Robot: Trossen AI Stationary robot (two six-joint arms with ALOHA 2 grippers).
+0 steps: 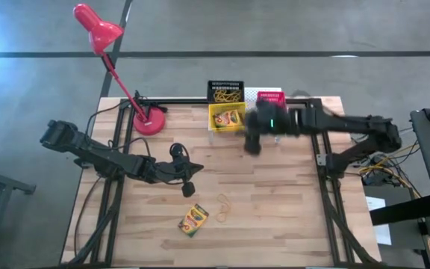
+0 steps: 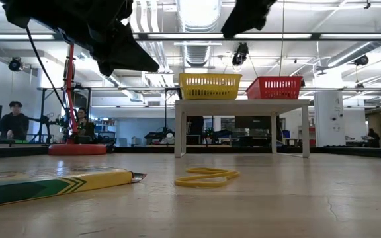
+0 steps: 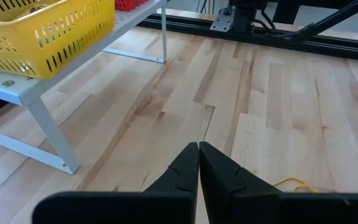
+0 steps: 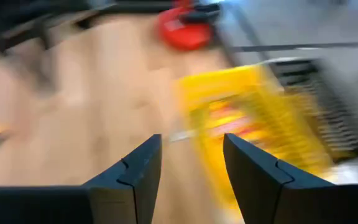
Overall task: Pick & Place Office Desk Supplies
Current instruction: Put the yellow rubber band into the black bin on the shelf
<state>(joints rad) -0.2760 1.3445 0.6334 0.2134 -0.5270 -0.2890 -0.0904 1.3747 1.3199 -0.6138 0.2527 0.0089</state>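
A yellow basket (image 1: 227, 117) and a pink-red basket (image 1: 270, 97) stand on the white riser (image 2: 242, 106); a black basket (image 1: 225, 91) with rubber bands sits behind them. One crayon box (image 4: 238, 121) lies inside the yellow basket. Another crayon box (image 1: 193, 220) lies flat on the table near the front, with yellow rubber bands (image 1: 223, 200) beside it. My right gripper (image 4: 191, 146) hangs open and empty in the air beside the yellow basket, blurred. Left of centre, my left gripper (image 3: 199, 149) is shut on nothing, above the bare wood.
A red desk lamp stands on its round base (image 1: 149, 121) at the far left of the table, its head (image 1: 95, 26) reaching past the far edge. Bare wood (image 1: 275, 202) stretches across the table's front right.
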